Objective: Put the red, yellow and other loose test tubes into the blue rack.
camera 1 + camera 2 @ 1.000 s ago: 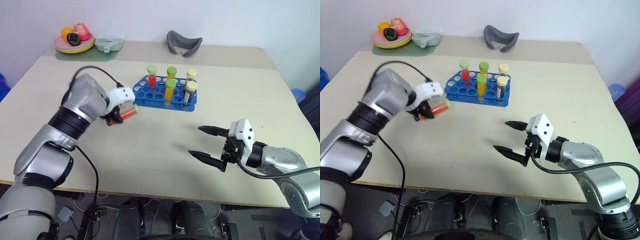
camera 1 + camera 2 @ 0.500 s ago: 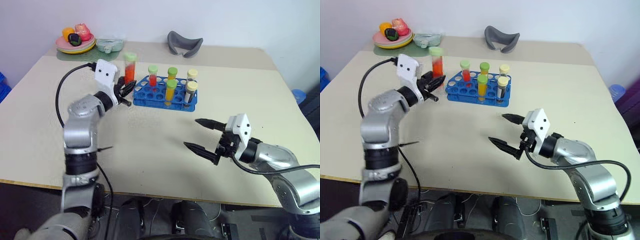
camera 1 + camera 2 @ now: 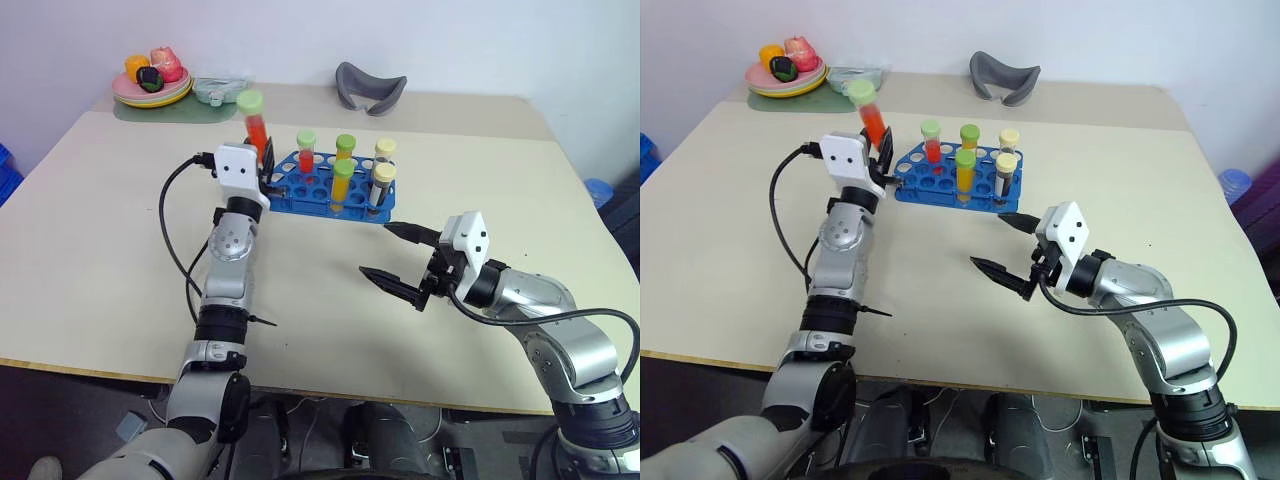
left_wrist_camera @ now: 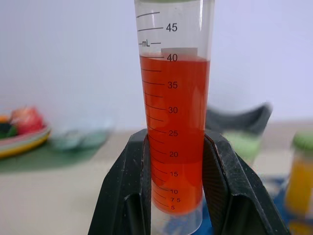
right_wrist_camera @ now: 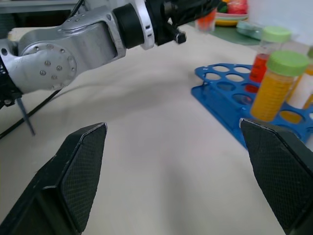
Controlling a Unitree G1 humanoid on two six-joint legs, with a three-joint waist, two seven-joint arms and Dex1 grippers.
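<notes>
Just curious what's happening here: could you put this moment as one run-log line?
left gripper: shut on red-liquid clear plastic tube, upright beside blue plastic rack | right gripper: open, empty | rack: five capped tubes

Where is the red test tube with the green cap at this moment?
The red tube stands upright in the left pincer, above the blue rack's left end.

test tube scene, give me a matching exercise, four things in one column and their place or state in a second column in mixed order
Things:
1. red tube
2. right gripper
3. grey curved object
4. plate of fruit

Places or states:
A. far left corner of the table
B. open, holding nothing
C. clamped upright between the left gripper's fingers
D. far edge, behind the blue rack

Pairs: 1-C, 2-B, 3-D, 4-A
</notes>
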